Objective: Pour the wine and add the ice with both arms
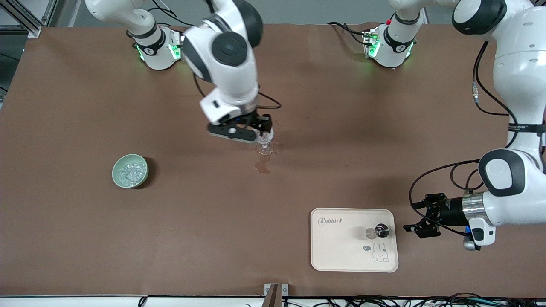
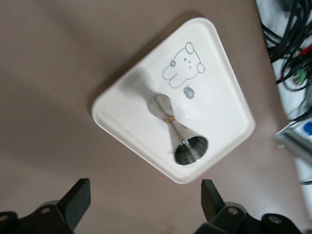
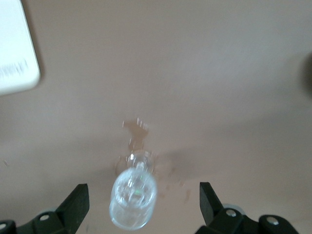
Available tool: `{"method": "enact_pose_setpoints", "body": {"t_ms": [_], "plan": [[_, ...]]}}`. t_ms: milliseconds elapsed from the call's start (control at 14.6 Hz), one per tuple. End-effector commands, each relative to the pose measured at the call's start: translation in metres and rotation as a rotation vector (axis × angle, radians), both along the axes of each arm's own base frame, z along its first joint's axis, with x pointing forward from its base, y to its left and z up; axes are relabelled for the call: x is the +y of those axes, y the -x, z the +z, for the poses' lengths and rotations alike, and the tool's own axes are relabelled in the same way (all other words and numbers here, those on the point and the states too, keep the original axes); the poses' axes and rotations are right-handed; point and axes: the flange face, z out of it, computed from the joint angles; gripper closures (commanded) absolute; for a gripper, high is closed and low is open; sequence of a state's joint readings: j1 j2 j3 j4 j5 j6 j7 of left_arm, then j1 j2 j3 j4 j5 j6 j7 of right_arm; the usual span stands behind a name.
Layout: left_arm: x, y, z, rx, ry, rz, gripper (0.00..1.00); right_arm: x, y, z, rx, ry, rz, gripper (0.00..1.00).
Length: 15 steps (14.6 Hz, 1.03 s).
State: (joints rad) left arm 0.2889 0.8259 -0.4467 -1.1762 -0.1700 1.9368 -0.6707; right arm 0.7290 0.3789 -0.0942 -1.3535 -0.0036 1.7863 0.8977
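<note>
Right gripper (image 1: 263, 128) hangs over the middle of the table, its black fingers (image 3: 78, 202) spread wide with the clear stemmed glass (image 1: 265, 143) standing upright well below them and touching neither; the white, black-banded right arm comes down steeply from its green-lit base at about eleven o'clock of the glass. From the right wrist view the glass (image 3: 133, 195) is seen from above, a thin transparent bowl on a short stem and round foot, with a few glinting clear pieces inside that cannot be made out for certain. A small dark wet patch (image 1: 262, 166) lies on the matte brown table cover (image 1: 85, 234) just at six o'clock of the glass foot. The ice (image 1: 129, 172), small glassy whitish chunks, fills a round pale green bowl (image 1: 117, 169) well apart from the glass, at about eight o'clock of it, toward the right arm's end of the table. Left gripper (image 1: 416, 224) is well above the table just beside the tray, at three o'clock of it, the forearm lying nearly level and the black fingers (image 2: 75, 202) wide apart and holding nothing; this arm is moving. The tray (image 1: 332, 256) is a smooth cream rectangle with rounded corners, printed with the word "Rabbit" in script and a line-drawn bunny (image 1: 379, 252). On it stands a shiny metal hourglass-shaped jigger (image 2: 176, 127), upright, a thin gold band at its narrow waist and its open cup dark inside.
</note>
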Motion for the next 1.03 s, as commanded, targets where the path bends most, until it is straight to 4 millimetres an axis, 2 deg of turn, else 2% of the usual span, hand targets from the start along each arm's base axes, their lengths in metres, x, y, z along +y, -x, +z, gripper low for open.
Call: {"method": "enact_pose_setpoints", "body": {"t_ms": [0, 69, 206, 344, 412, 481, 687, 756, 893, 962], "plan": [[-0.006, 0.02, 0.062, -0.062, -0.222, -0.224, 0.0, -0.073, -0.022, 0.059, -0.072, -0.018, -0.024, 0.0], [-0.013, 0.029, 0.092, -0.075, -0.293, -0.274, 0.0, -0.106, -0.031, 0.076, -0.085, -0.014, -0.041, 0.0], [-0.028, 0.051, 0.148, -0.086, -0.385, -0.33, 0.0, -0.159, -0.039, 0.094, -0.066, 0.018, -0.052, 0.0], [-0.043, 0.075, 0.201, -0.107, -0.468, -0.361, 0.0, -0.22, -0.043, 0.118, -0.062, 0.036, -0.044, 0.0], [-0.045, 0.086, 0.221, -0.11, -0.489, -0.366, 0.0, -0.249, -0.041, 0.131, -0.062, 0.041, -0.022, 0.0], [-0.045, 0.096, 0.24, -0.118, -0.498, -0.384, 0.0, -0.276, -0.041, 0.135, -0.04, 0.053, -0.004, 0.0], [-0.046, 0.125, 0.281, -0.131, -0.523, -0.454, 0.0, -0.36, -0.04, 0.142, 0.019, 0.052, 0.042, 0.0], [-0.044, 0.134, 0.293, -0.132, -0.532, -0.462, 0.0, -0.38, -0.04, 0.143, 0.02, 0.053, 0.057, 0.0], [-0.042, 0.158, 0.308, -0.123, -0.519, -0.515, 0.0, -0.42, -0.035, 0.149, 0.029, 0.05, 0.086, 0.0], [-0.037, 0.172, 0.306, -0.106, -0.516, -0.523, 0.0, -0.445, -0.029, 0.149, 0.051, 0.045, 0.113, 0.0]]}}
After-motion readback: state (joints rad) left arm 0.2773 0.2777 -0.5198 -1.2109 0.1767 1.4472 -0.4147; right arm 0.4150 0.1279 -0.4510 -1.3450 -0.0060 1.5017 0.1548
